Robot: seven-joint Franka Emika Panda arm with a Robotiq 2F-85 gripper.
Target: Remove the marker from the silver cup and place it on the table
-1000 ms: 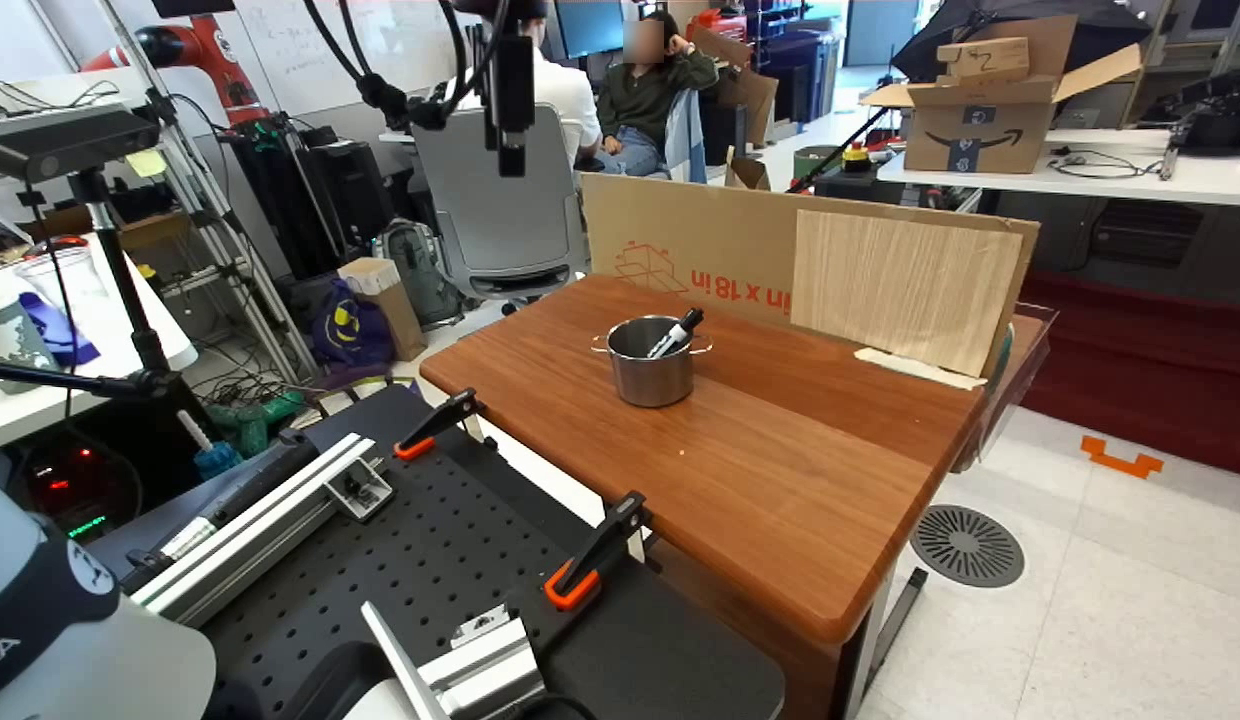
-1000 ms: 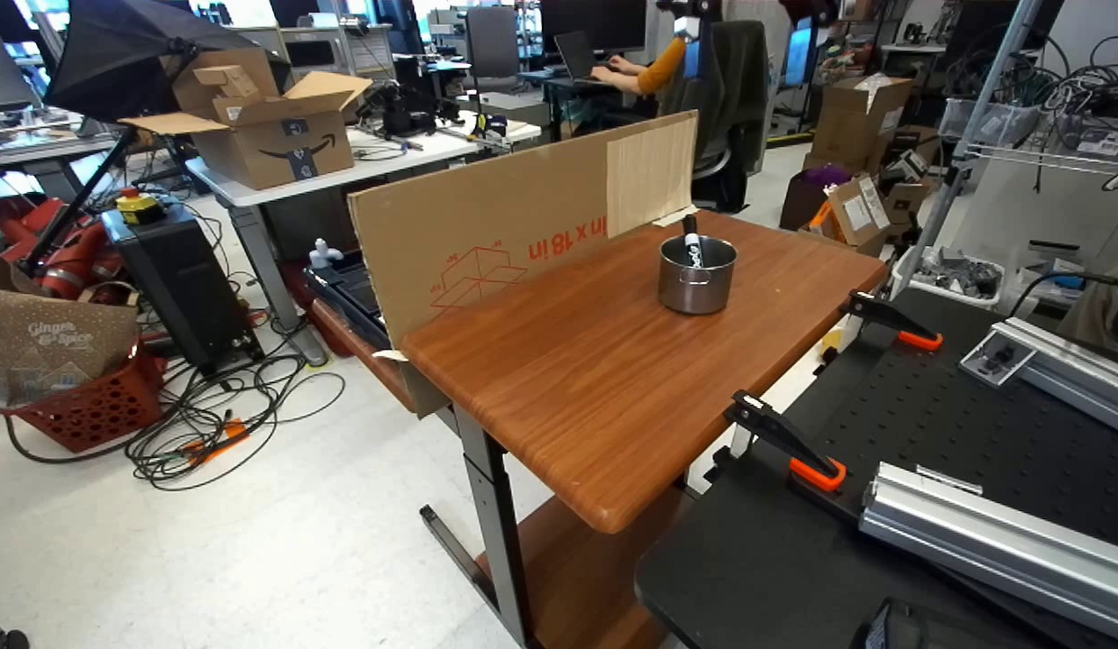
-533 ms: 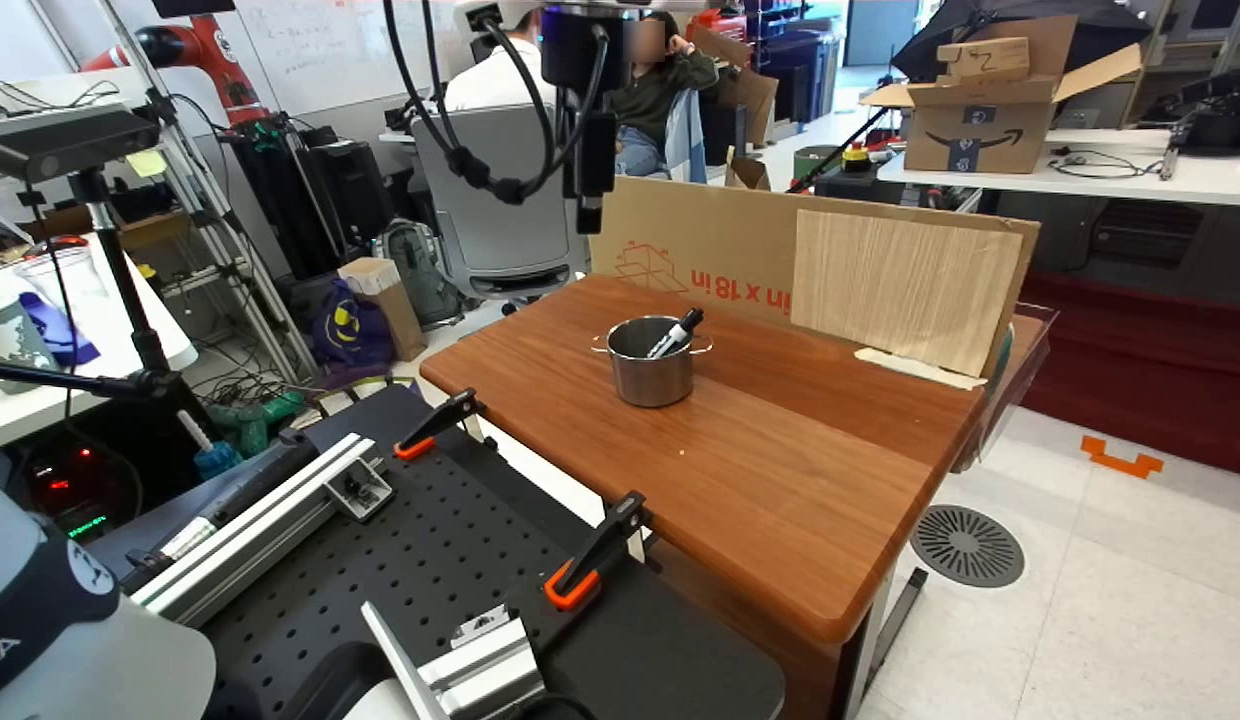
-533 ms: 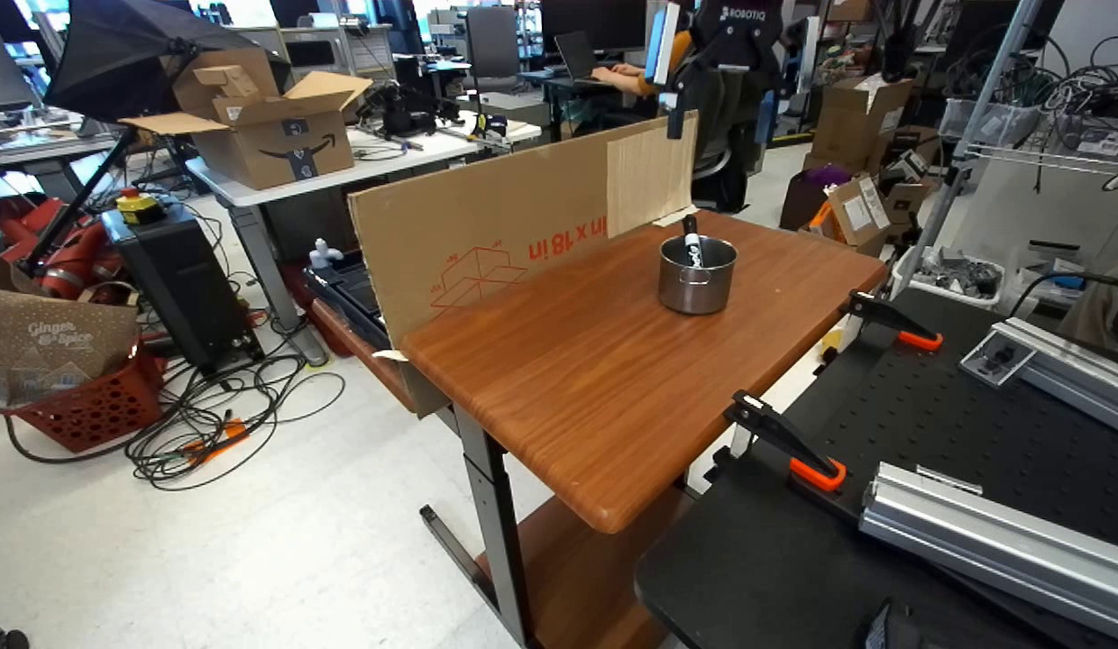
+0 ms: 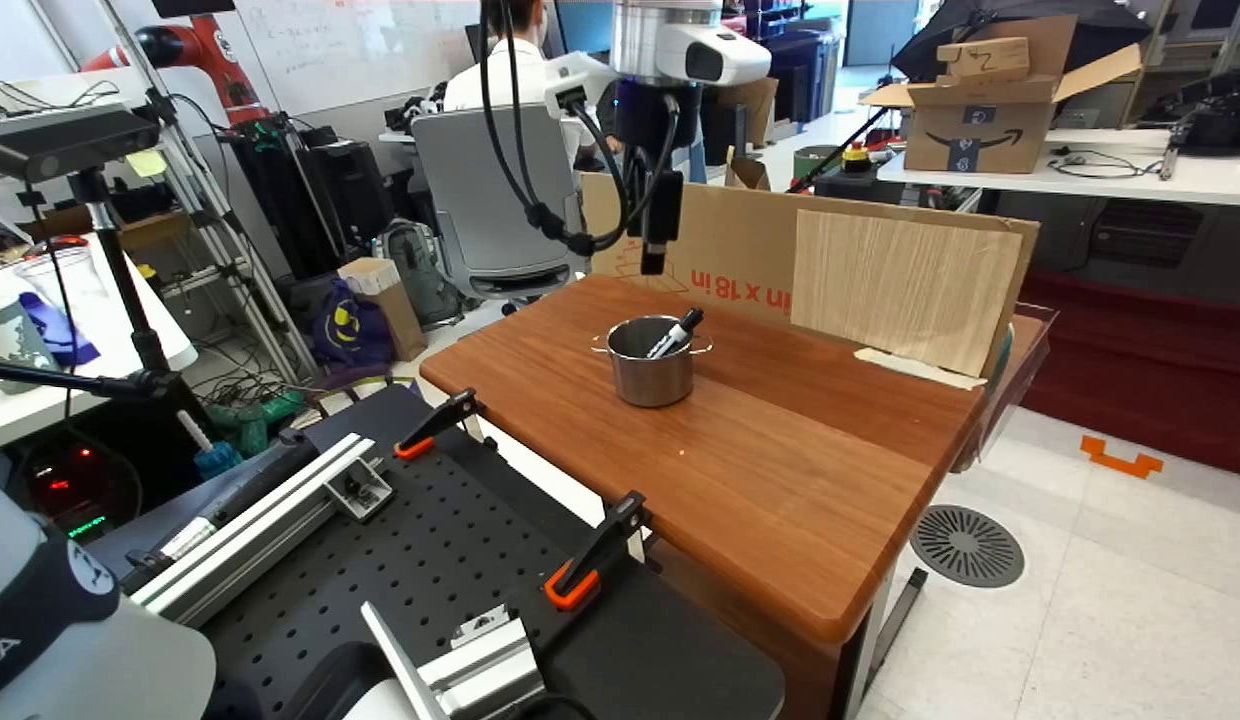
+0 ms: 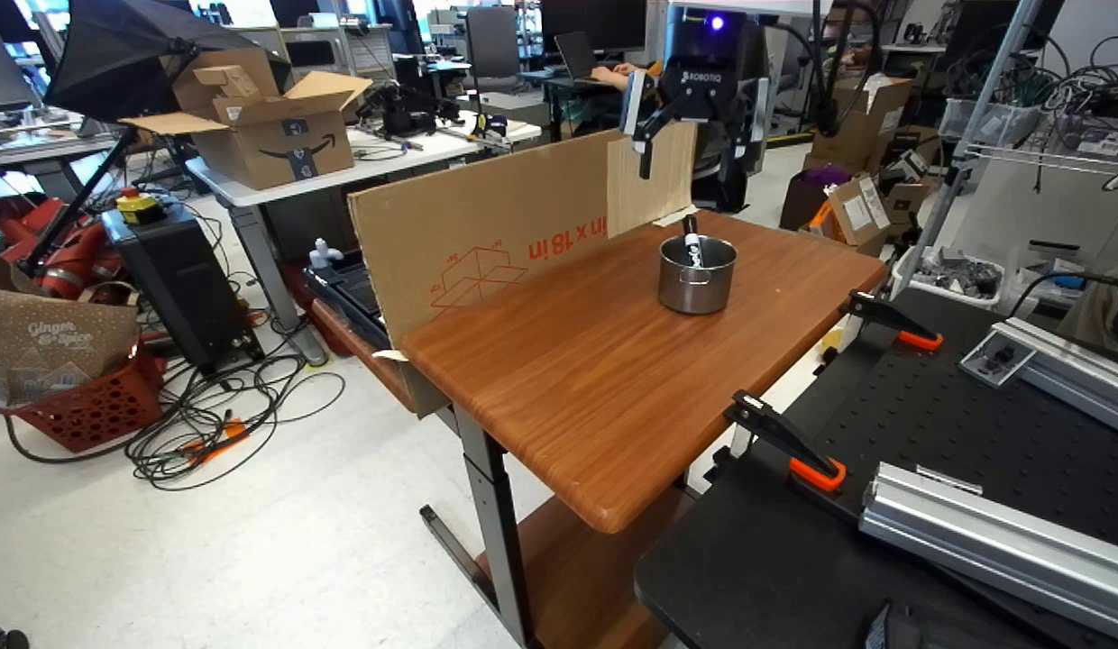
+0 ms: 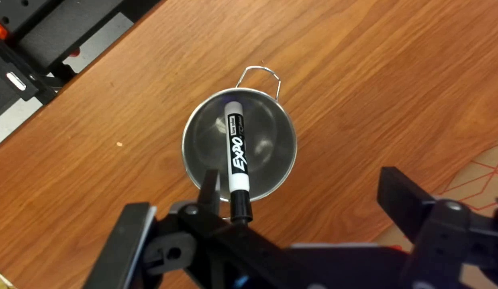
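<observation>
Wrist view looked down on a black-capped marker leaning in a silver cup on the wooden table, the removal not yet begun. Over the preceding second the gripper had dropped lower and closer to the cup, while marker and cup stayed put; the move suggested an approach under way, with grasp, lift and set-down all to come. Its fingers stood spread wide, holding nothing. Seen from the wrist, the cap lay between them but much nearer one than the other, so a slight sideways correction seemed likely to be needed. That same angle made one fingertip appear to cross the cup's rim; both exterior views showed the gripper well above, touching neither marker nor cup. Only the wrist view took in the marker's pale tail end inside the cup, which the cup's wall hid elsewhere. In an exterior view, with a cardboard panel behind, the gripper was caught nearly edge-on, its finger gap lost, though the black cap's tilt above the rim came through plainly.
</observation>
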